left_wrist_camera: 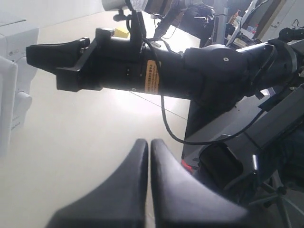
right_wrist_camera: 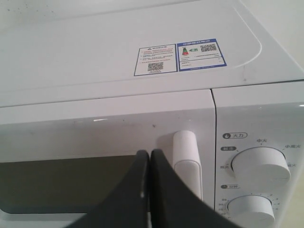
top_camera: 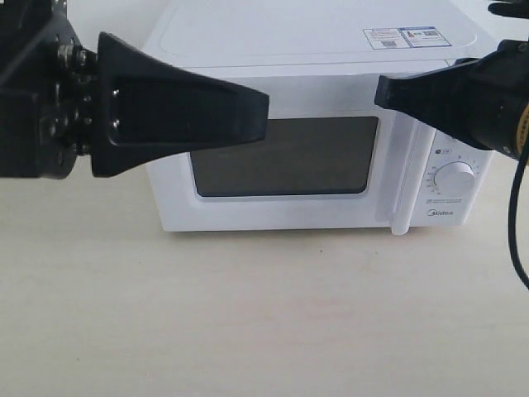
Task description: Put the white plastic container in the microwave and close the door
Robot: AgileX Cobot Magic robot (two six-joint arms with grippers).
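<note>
The white microwave (top_camera: 314, 50) stands at the back of the table with its door (top_camera: 281, 157) closed against the body. Its vertical bar handle (right_wrist_camera: 186, 152) sits just beside my right gripper (right_wrist_camera: 149, 154), which is shut and empty in front of the door's upper right corner. In the exterior view the right gripper (top_camera: 382, 93) points left at that corner. My left gripper (top_camera: 263, 114) is shut on nothing and hovers in front of the door's upper left part; the left wrist view shows the left gripper (left_wrist_camera: 149, 142) over bare table. The white plastic container is out of view.
Two round knobs (right_wrist_camera: 261, 164) (right_wrist_camera: 251, 209) sit on the panel right of the handle, and a sticker (right_wrist_camera: 179, 57) lies on the microwave's top. The pale table (top_camera: 248, 314) stretches in front. A black cable (top_camera: 519, 223) hangs from the right arm (left_wrist_camera: 142, 71).
</note>
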